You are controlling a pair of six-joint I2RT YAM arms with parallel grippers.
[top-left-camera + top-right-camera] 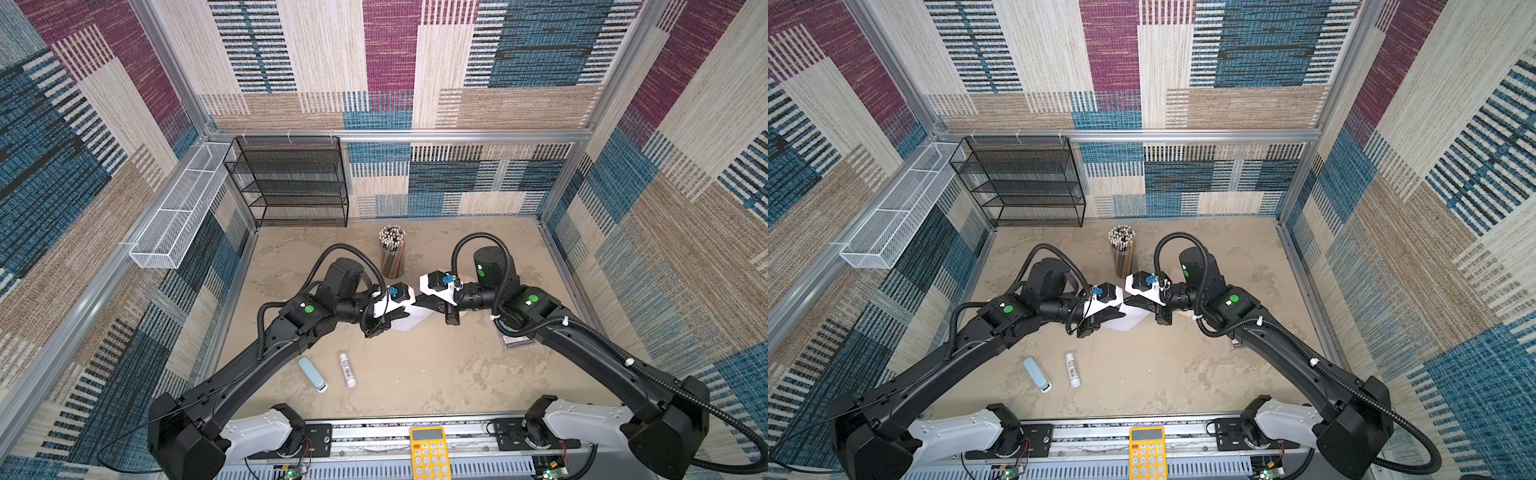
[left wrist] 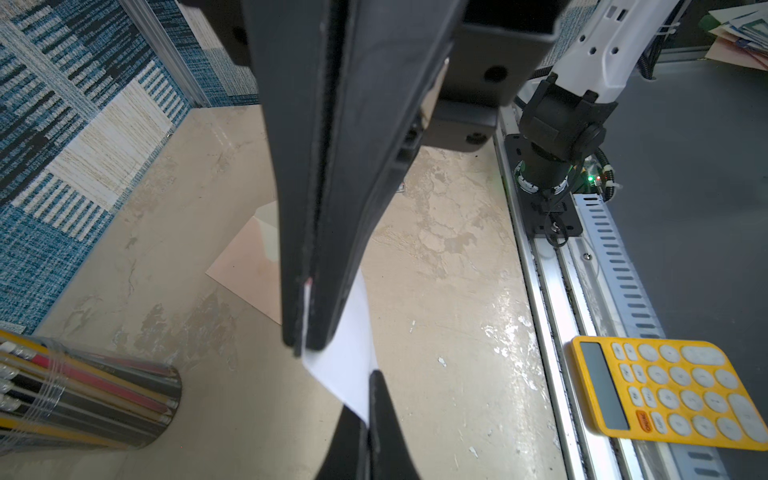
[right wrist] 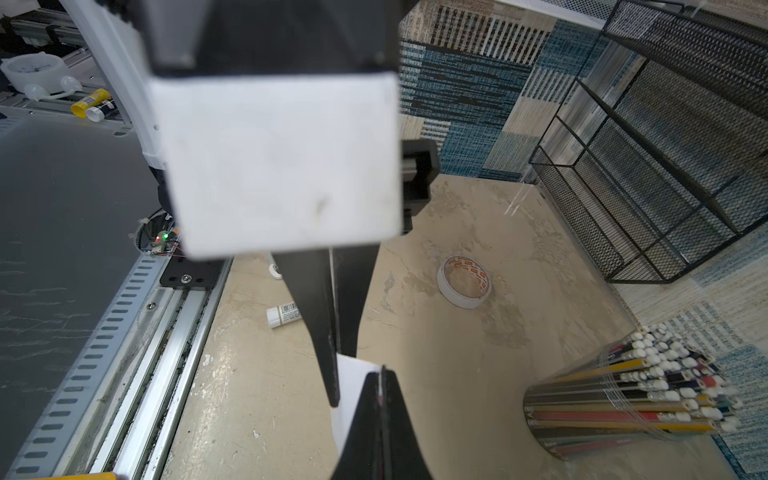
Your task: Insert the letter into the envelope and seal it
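So, step: letter (image 1: 410, 321) (folded rectangular paper card, white face out w/ a sliver of red edge) looks lifted off the beige mottled tabletop (image 1: 436, 374), held btwn both grippers. Insertion not yet begun, sealing still to do.
Letter pos.: near table centre in both top views, loose corner drooping toward 6 o'clock.
Envelope (image 2: 245, 270): pale peach-pink paper rectangle w/ cream flap, flat on tabletop at approx 3 o'clock of letter. Mostly hidden under right arm (image 1: 582, 336) in top views; flap looks open, but partly blocked.
Left gripper (image 2: 305, 340): jaws pressed together, pinching one edge of letter.
Right gripper (image 3: 338, 378): jaws pressed together on the same edge, tips close to left's.
Arm pose: both reach in from 6 o'clock, elbows out. Left arm (image 1: 266, 345) points its fingers in from 9, right from 3.
Next move (judgement): one gripper prob. lets go. Other carries letter toward 3 o'clock, lines its edge w/ envelope mouth, slides in low & flat. Envelope likely needs pinning.
Nearby: clear cup of pencils (image 1: 392, 255) at 12 o'clock of grippers; white glue stick (image 1: 347, 369) at 7 o'clock, maybe for sealing.
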